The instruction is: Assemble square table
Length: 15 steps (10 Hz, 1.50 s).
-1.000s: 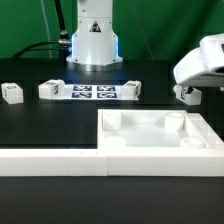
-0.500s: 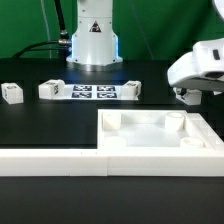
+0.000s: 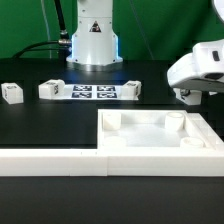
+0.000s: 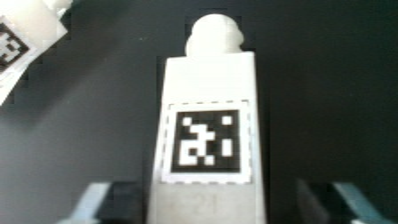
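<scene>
The tool (image 4: 228,202) straddles a leg (image 4: 214,100) on the black table (image 3: 60,125), green backdrop (image 3: 20,30) behind.

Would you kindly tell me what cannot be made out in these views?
- Wrist view: the claw has its fingertips blurred at the picture's edge, so contact with the leg is unclear.
- Exterior view: the claw's opening is too small and dark to judge.
- Exterior view: the leftmost leg: tag too small to read.
</scene>
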Motion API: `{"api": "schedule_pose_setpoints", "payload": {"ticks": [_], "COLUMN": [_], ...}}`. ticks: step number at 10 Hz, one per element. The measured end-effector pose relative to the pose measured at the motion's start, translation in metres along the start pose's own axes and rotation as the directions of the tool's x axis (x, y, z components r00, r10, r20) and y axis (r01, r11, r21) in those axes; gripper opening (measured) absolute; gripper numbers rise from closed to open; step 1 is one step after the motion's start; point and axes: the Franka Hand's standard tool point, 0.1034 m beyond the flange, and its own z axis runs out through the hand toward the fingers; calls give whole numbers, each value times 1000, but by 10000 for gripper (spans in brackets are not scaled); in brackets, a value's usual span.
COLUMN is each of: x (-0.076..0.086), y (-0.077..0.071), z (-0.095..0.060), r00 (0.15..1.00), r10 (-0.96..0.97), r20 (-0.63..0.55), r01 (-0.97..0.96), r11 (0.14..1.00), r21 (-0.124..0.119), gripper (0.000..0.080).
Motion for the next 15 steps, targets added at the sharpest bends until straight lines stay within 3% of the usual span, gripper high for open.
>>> {"api": "schedule_pose_setpoints", "payload": {"ticks": [1,7,8,9,11,12,14,15], "x": [0,0,0,0,-15,-27,-9,-10], "y": [0,4,23,44,78,90,86,85], "z": [0,-3,-21,-44,-90,-104,-111,-115], "r00": [1000,1000,1000,1000,999,999,990,975], "r10": [0,-11,-20,9,25,30,39,50], "r20": [-1,1,6,-15,-39,-24,-133,-217], "r01": [0,11,20,-8,-21,-27,-22,-19], "r11": [1000,1000,998,997,994,993,991,990], "r21": [0,8,56,77,110,115,130,139], "gripper": [288,288,288,290,290,290,290,290]}}
